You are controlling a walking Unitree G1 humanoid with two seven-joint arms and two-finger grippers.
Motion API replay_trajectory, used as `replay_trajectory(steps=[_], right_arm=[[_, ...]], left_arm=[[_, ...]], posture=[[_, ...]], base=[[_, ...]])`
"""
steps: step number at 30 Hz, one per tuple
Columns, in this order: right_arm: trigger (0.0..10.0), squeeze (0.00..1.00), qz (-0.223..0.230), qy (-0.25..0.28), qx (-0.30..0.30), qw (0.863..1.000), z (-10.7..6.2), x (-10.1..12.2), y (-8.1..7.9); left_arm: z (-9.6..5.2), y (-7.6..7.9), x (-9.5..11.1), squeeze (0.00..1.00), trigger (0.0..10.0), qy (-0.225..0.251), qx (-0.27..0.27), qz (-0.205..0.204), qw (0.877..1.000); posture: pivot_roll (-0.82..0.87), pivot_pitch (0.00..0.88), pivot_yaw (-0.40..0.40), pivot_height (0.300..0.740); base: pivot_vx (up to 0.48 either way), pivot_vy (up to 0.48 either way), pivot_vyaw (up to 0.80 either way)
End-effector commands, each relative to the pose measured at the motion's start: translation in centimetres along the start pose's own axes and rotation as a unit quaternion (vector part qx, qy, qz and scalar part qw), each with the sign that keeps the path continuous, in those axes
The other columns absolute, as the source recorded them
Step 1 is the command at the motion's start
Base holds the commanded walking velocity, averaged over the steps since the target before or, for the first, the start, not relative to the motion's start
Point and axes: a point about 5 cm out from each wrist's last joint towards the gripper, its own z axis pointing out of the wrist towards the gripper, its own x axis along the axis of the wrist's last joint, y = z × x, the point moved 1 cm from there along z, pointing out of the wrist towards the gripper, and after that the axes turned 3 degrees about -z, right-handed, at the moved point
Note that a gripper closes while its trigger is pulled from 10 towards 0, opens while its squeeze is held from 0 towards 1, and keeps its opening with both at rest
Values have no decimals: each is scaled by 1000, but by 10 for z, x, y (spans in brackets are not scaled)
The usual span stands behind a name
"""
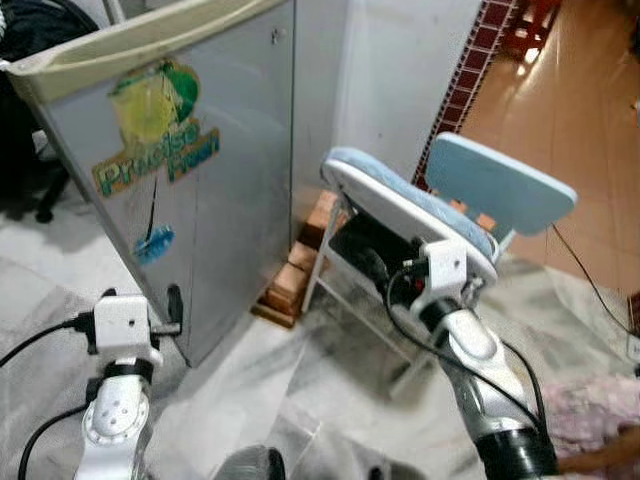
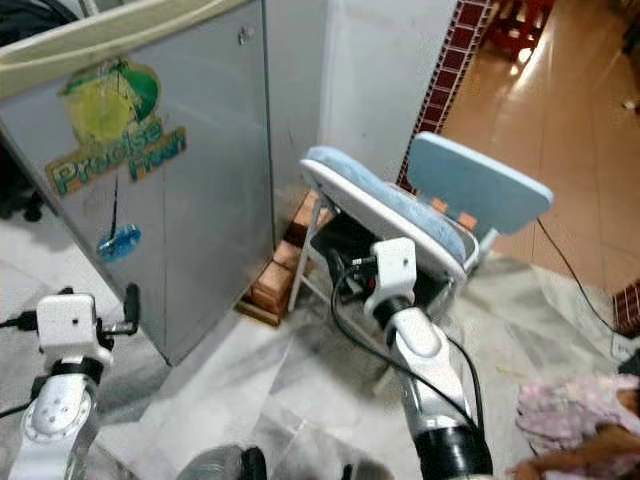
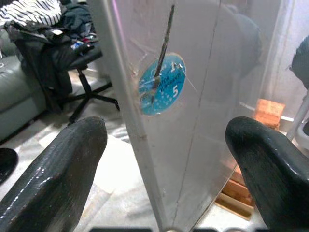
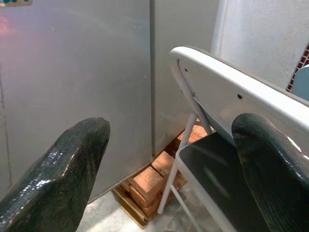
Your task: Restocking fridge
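Note:
The fridge (image 1: pixel 200 190) is a silver-grey cabinet with its doors shut. It carries a green and yellow sticker (image 1: pixel 155 125) and a small blue round label (image 3: pixel 161 87). My left gripper (image 1: pixel 175 305) is held up close to the fridge's lower front corner. In the left wrist view it (image 3: pixel 169 130) is open, its two black fingers (image 3: pixel 72 164) on either side of that corner edge, holding nothing. My right gripper (image 1: pixel 385 270) is raised at the white folding chair (image 1: pixel 420 205), behind its backrest. It (image 4: pixel 171 128) is open and empty.
The chair has a light blue cushion and backrest (image 1: pixel 500 185) and stands close to the fridge's right side. Bricks (image 1: pixel 295 270) lie beside the fridge. A person in pink clothing is at the lower right. An office chair with clothes (image 3: pixel 63 43) stands left of the fridge.

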Motion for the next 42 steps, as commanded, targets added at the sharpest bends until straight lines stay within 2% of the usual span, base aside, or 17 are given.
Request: replay_trajectory(steps=[1, 29, 42], right_arm=[[10000, 0, -2, -12, -12, 1000, -4, -7, 7], [10000, 0, -5, -11, -17, 1000, -2, -8, 11], [10000, 0, -8, -9, -20, 1000, 0, -8, 12]], left_arm=[[0, 4, -1, 0, 10000, -5, -3, -4, 1000], [5, 3, 7, 0, 10000, 8, -3, -5, 1000], [13, 10, 19, 0, 10000, 25, -8, -7, 1000]], posture=[[-7, 109, 1, 740], [1, 109, 2, 740], [-1, 113, 4, 740]], base=[[0, 480, 0], [0, 480, 0], [0, 480, -750]])
